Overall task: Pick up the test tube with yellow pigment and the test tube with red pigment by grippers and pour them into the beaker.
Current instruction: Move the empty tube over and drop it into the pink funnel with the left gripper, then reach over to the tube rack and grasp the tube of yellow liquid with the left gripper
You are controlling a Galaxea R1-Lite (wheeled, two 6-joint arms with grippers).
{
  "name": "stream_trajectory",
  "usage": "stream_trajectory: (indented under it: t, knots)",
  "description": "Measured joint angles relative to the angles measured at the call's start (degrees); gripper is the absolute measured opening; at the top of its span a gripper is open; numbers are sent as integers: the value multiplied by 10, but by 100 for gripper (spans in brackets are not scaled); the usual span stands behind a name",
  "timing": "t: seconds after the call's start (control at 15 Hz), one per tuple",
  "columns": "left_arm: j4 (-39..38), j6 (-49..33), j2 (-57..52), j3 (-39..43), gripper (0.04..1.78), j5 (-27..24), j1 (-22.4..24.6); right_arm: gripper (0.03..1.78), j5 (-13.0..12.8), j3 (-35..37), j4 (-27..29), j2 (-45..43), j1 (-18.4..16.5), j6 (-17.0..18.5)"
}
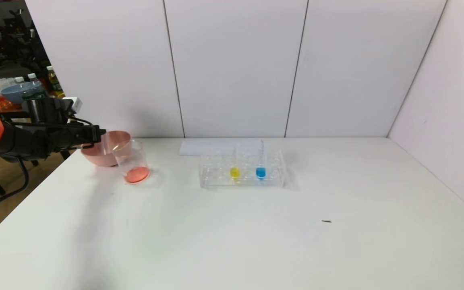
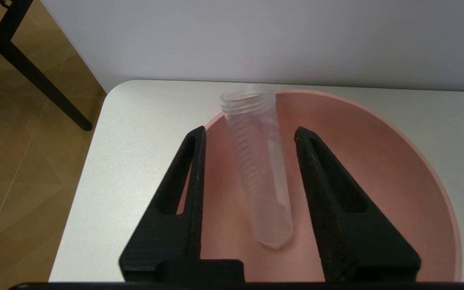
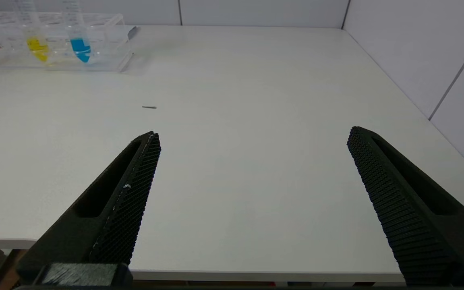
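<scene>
Left gripper [image 2: 250, 135], jaws apart around an empty tube [image 2: 260, 177] without gripping, over pink bowl [image 2: 377, 161]; right gripper [image 3: 252, 141] wide open, holding nothing

This looks like a robotics lab set up for a chemistry-style exercise. A plain white surface [image 1: 256, 233] is boxed in by white panels [image 1: 236, 68], with a clear tube rack [image 1: 242, 171] and a beaker [image 1: 132, 161] on it. Beyond the panels a cluttered bench [image 1: 2, 94] holds bottles, bowls and more tube racks.
</scene>
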Motion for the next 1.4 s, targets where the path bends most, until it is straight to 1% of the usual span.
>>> stream_trajectory:
  t: [0.2,0.27,0.33,0.47,0.6,1.4]
  knots:
    - [0,0,0,0,131,0,0,170,0,0,0,0,0,0]
    - [0,0,0,0,144,0,1,170,0,0,0,0,0,0]
    - [0,0,-1,0,156,0,1,170,0,0,0,0,0,0]
    - [0,0,-2,0,171,-1,1,170,0,0,0,0,0,0]
    - [1,0,-7,3,177,-1,2,170,0,0,0,0,0,0]
    - [-1,2,-79,60,176,-1,-3,170,0,0,0,0,0,0]
